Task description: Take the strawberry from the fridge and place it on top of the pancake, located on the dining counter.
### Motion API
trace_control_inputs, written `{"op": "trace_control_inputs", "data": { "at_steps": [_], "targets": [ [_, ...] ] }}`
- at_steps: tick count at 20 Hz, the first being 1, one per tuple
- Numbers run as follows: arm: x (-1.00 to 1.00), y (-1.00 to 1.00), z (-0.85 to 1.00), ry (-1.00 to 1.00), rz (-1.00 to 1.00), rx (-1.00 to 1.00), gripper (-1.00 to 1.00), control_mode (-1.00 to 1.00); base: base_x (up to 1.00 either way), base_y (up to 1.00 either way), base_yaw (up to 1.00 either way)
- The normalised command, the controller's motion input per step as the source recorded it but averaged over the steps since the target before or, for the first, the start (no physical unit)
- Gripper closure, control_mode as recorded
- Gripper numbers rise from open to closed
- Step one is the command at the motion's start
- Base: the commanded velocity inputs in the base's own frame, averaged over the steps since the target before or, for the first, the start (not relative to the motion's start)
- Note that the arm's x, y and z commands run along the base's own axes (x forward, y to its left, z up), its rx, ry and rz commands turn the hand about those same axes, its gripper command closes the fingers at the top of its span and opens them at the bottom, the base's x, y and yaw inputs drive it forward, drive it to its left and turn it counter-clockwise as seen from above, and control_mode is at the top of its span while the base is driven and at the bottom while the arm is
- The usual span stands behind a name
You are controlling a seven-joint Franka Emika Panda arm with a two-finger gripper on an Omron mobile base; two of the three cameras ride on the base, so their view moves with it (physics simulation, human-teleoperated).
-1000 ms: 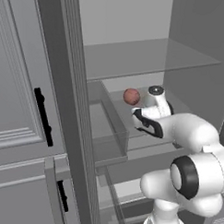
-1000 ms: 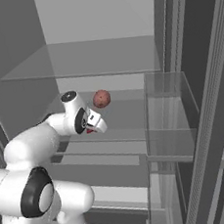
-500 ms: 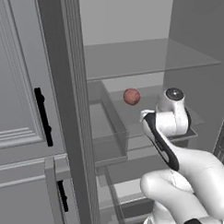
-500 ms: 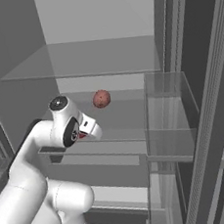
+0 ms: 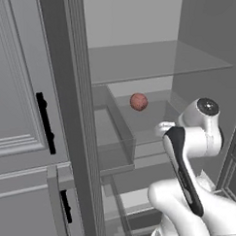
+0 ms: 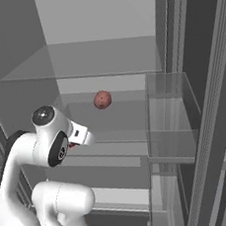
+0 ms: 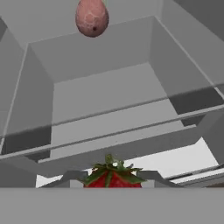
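Your end effector (image 6: pixel 82 137) is clamped shut on the strawberry (image 7: pixel 113 178), facing the fridge (image 5: pixel 135 31) shelf and a pinkish lump (image 7: pixel 92 16); your way out lies straight behind.

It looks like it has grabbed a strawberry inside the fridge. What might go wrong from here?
The strawberry is small and pinched between the shut jaws, so it may slip out or bruise. On the way out, the arm might knock the clear shelf above it or the door bin beside it.
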Motion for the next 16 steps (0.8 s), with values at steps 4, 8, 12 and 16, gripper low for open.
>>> {"op": "trace_control_inputs", "data": {
  "at_steps": [4, 8, 12, 16],
  "targets": [
    [-0.64, 0.17, 0.72, 0.01, 0.16, -0.02, 1.0, -1.0, 0.0, 0.0, 0.0],
    [-0.62, 0.06, 0.56, 0.02, 0.11, -0.03, 1.0, -1.0, 0.0, 0.0, 0.0],
    [-0.5, 0.01, 0.04, 0.01, 0.02, -0.1, 1.0, -1.0, 0.0, 0.0, 0.0],
    [-0.35, 0.07, -0.02, 0.0, -0.03, -0.2, 1.0, -1.0, 0.0, 0.0, 0.0]
  ]
}}
